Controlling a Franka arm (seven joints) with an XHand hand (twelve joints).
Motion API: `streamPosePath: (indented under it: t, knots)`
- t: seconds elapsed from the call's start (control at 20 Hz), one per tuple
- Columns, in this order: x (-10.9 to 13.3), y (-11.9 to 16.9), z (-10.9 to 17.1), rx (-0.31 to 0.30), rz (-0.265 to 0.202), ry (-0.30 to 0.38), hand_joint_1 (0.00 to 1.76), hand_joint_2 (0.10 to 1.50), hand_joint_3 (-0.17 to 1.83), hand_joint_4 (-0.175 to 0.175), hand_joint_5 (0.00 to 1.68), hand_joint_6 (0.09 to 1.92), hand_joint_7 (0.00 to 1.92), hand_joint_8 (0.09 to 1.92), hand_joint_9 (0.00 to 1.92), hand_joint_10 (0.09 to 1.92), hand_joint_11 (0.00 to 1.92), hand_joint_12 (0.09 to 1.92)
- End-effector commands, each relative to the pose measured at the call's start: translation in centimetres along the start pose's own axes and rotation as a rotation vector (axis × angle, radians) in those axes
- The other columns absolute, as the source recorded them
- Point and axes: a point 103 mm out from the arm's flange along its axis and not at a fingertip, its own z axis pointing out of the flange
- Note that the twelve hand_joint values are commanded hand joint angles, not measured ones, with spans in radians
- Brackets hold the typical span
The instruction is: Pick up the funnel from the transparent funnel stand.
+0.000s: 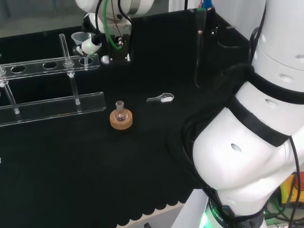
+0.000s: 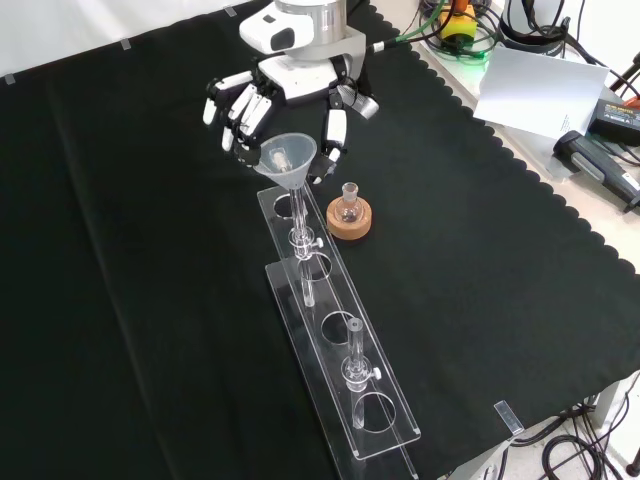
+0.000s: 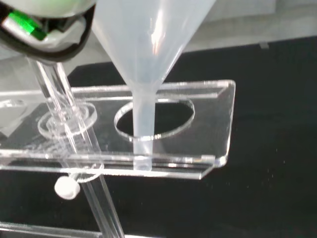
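hand [image 2: 285,105]: at the far end of the stand in the front view, fingers curved around the funnel's cone, some behind it, one down its right side; they hold the cone and are lifting it.
funnel [image 2: 285,158]: clear cone, mouth up, stem pointing down through the end hole of the upper shelf; wrist view has the stem tip [image 3: 143,144] in that hole, but the cone is well above it, so it is already raised. Empty as far as visible.
why upright: the hole keeps the stem vertical, so judged best exit is straight up until the stem clears the shelf; a sideways pull would likely catch the stem on the hole's rim.
funnel stand [image 2: 385,435]: transparent, two long plates on thin posts, row of round holes; other holes appear empty. Runs from the hand toward the front camera.
flask [image 2: 348,205]: small round glass flask on a cork ring [image 2: 349,222], just beside the stand's far end, near the hand; contents too small to tell.
spoon-like item [image 1: 161,98]: small, lying on the cloth well apart from the stand in the head view.
progress: funnel grasped, lift under way.
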Motion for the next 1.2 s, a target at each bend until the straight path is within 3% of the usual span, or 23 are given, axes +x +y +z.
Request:
streamPosePath:
  t: [0.05,0.55,1.2]
  knots:
    - [1.0,-1.1,-3.0,-0.101,-0.064,-0.032,0.93,0.52,0.53,0.071,0.76,0.64,1.05,0.47,0.66,0.43,0.0,0.97]
    - [1.0,-2.6,-5.1,-0.133,-0.083,-0.072,0.94,0.51,0.54,0.072,0.76,0.65,1.05,0.48,0.66,0.42,0.0,0.99]
    - [-0.7,-4.3,-6.5,-0.124,-0.085,-0.115,0.95,0.51,0.56,0.079,0.77,0.66,1.05,0.48,0.67,0.42,0.0,0.99]
